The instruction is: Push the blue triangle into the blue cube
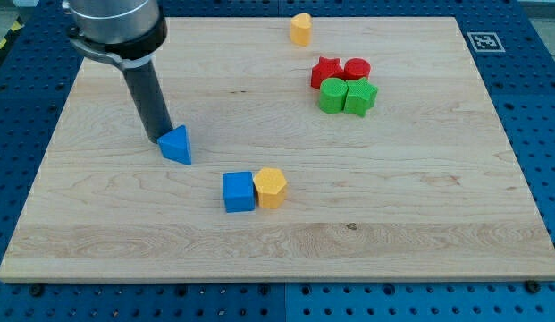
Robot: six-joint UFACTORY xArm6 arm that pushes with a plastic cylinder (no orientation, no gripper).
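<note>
One blue triangle (pixel 177 145), apex up, touches my tip (pixel 163 139).

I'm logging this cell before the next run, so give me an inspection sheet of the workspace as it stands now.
Surface: wooden board, lying flat.
Job's things: blue triangle at the view's left; blue cube below and to its right, a gap between them.
Clutter: orange block touching the cube's right side; yellow block near the top edge; red star, red round block, green round block and green star clustered at upper right.
Grippers: none; my tip sits against the triangle's upper left.
Cables: nothing seen.
Surroundings: blue perforated table; printed marker by the board's top right corner.
</note>
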